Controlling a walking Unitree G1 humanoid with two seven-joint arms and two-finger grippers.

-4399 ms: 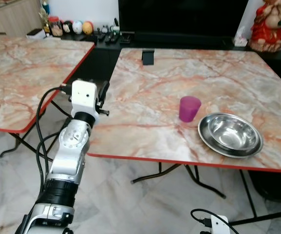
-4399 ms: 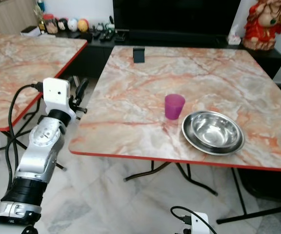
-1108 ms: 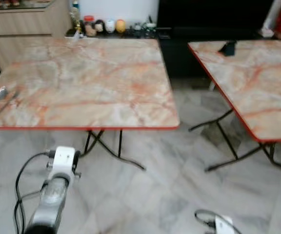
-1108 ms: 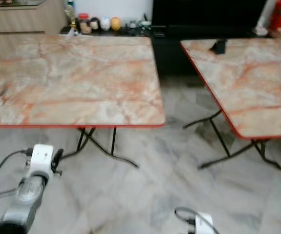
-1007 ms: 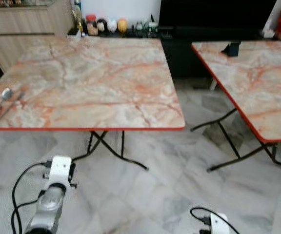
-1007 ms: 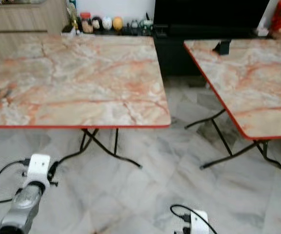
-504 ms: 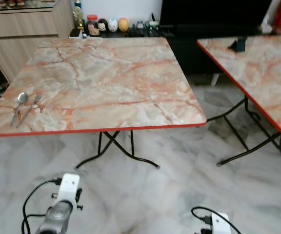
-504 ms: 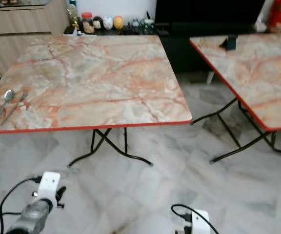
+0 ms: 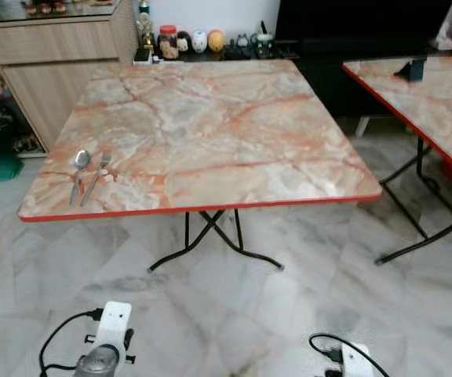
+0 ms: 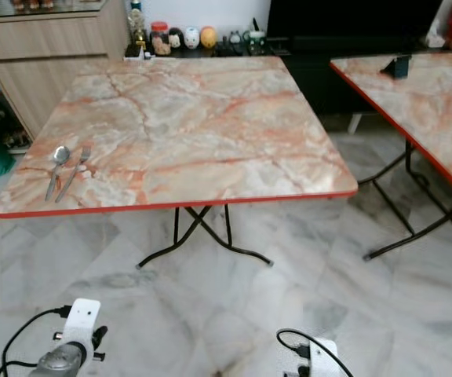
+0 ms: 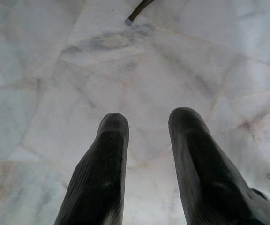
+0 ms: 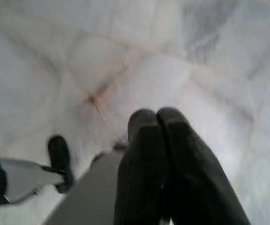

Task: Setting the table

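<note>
Spoon (image 9: pixel 79 166) and fork (image 9: pixel 96 174) lay side by side near the marble table's (image 9: pixel 210 133) left corner; left gripper (image 11: pixel 146 117) hung parted and empty; right gripper (image 12: pixel 156 115) pressed closed, empty.

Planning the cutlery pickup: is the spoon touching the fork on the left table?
Cannot tell. In the left eye view the spoon and fork lie side by side, too small to show contact or a gap.

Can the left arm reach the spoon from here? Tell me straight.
Probably not yet. The left gripper hangs low over the floor, fingers apart, while the spoon lies beside the fork near the table's far-left edge. Nothing blocks it.
</note>
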